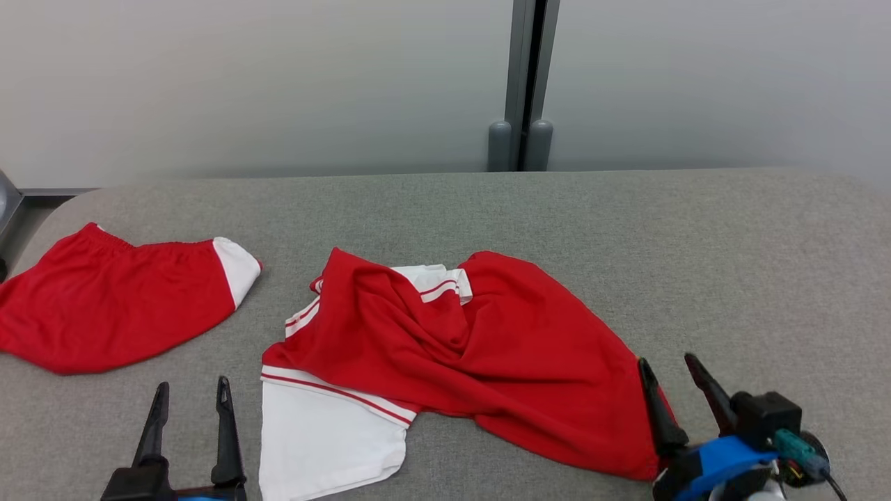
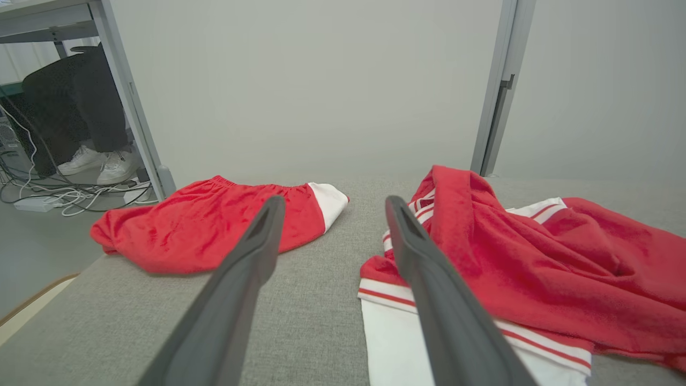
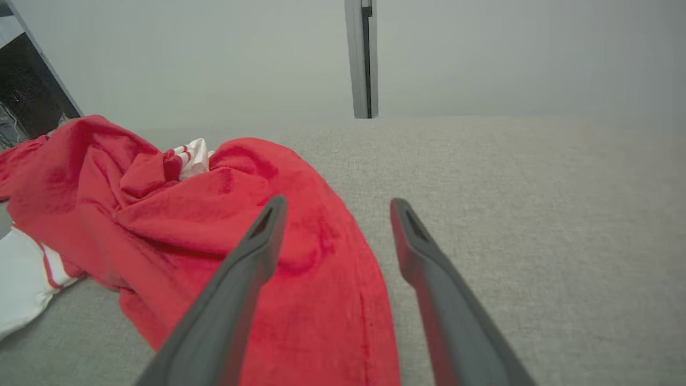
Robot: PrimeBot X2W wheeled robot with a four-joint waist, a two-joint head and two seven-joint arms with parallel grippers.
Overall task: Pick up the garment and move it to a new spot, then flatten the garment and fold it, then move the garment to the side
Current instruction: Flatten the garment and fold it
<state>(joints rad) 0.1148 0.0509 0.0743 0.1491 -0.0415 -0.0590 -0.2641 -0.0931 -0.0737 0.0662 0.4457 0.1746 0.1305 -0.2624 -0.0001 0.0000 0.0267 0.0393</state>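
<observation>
- While the garment (image 1: 487, 348) lies crumpled on the worktop (image 1: 696, 243) near its front edge, nothing grips it.
- Left gripper (image 1: 193, 384): fingers apart.
- Right gripper (image 1: 665, 360): fingers apart at garment's right end.
- Shorts (image 1: 118, 299): left edge.

An office-like workroom or test lab rather than a home. A broad table (image 1: 696, 243) covered in flat grey fabric, with rounded corners, stands before plain pale partition panels (image 1: 278, 83). Behind the table's far edge the panels meet at a grey metal post (image 1: 529, 69). Past the table's left edge, in the left wrist view, a pale desk (image 2: 48, 16) on a slanting grey metal leg (image 2: 128, 96) stands on a smooth grey floor (image 2: 37, 252). Under the desk are a seated person's legs in dark trousers (image 2: 69, 96) and white trainers (image 2: 115, 166). Beside them lie loose white cables (image 2: 53, 193) and a white power strip (image 2: 35, 203).
</observation>
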